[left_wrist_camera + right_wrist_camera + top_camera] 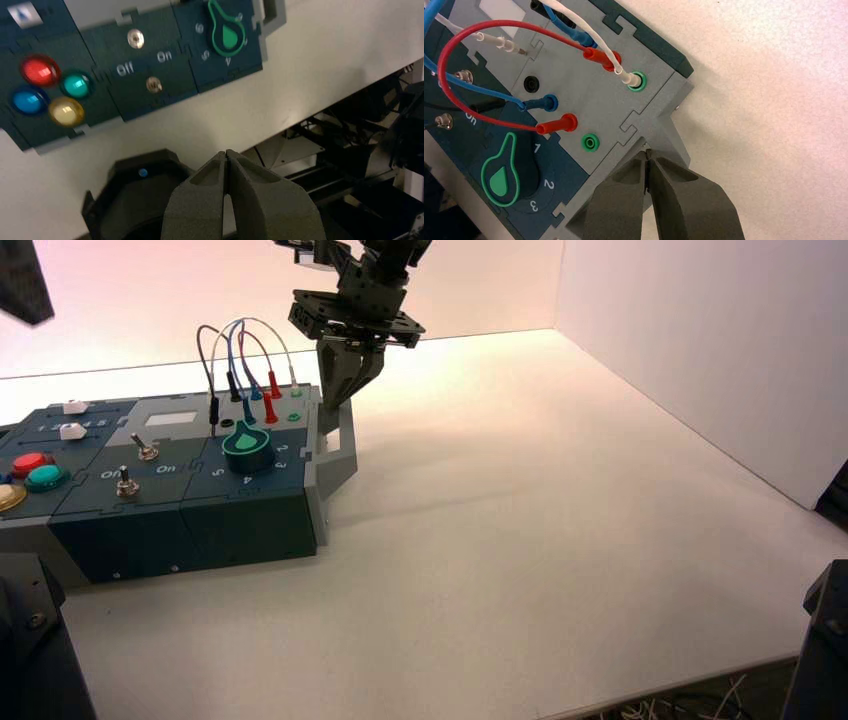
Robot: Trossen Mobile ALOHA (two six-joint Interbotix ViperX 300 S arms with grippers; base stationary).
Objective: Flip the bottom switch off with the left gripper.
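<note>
Nearest the left wrist camera, the left gripper hangs raised, its fingers closed together and gripping nothing. Left to right on the box: round buttons near its left edge, then the bottom switch by the front edge, then the green pointer knob. Best to lower the closed tips beside the lever, clear of its nut, and nudge toward "Off". At the right edge waits the right gripper, closed, empty.

Green pointer knob, red button, yellow button, plugged wires, pale table
</note>
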